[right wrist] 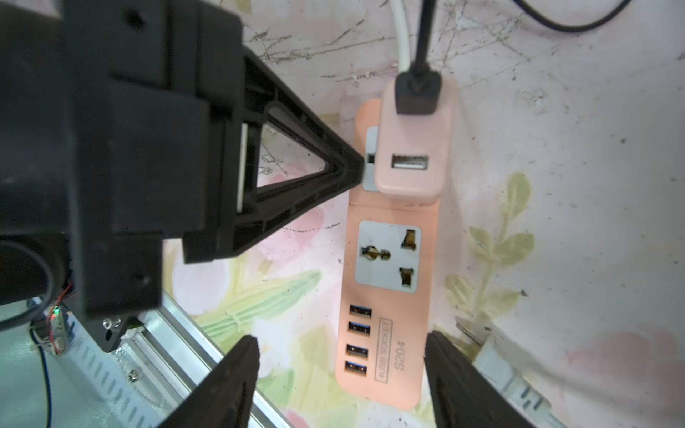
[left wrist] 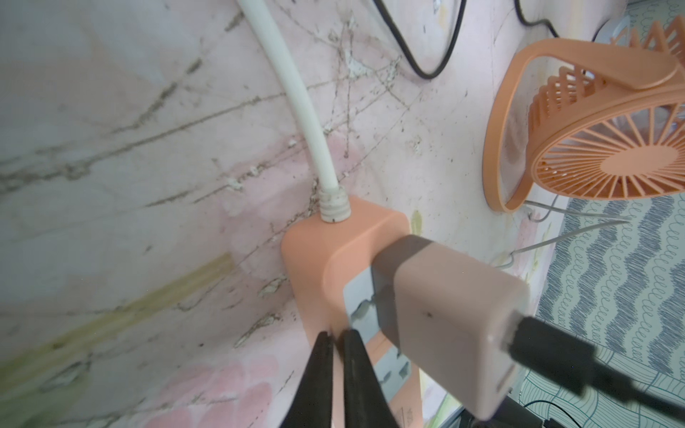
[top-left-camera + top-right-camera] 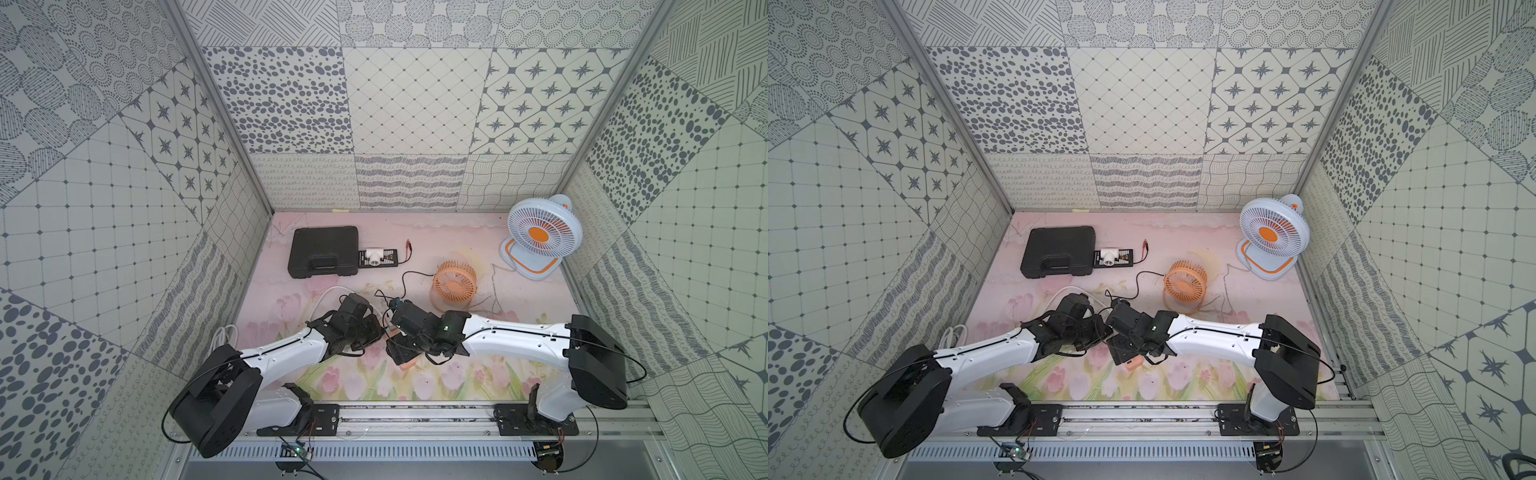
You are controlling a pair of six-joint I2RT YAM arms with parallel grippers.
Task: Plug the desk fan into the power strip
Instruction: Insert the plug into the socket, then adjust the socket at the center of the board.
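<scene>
One flowered desk (image 3: 415, 249). One black case (image 3: 323, 252), well beyond the power strip (image 1: 385, 333). Two fans: white fan (image 3: 540, 235) well apart from the strip, orange desk fan (image 3: 454, 286) nearer. Strip: two sockets, four USB ports. One pink adapter (image 1: 411, 148) sits in the cord-end socket, one black cable (image 1: 417, 89) plugged into it. The left gripper (image 1: 354, 166), jaws together, touches the strip beside the adapter. The right gripper (image 1: 341, 339), jaws apart, hangs over the USB end, empty.

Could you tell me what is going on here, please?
A pink USB adapter, with a black cable in it, sits in the socket of the peach power strip nearest its white cord. The left claw, shut, rests its tips on the strip beside the adapter. The right claw hangs open above the strip's USB end, holding nothing.
</scene>
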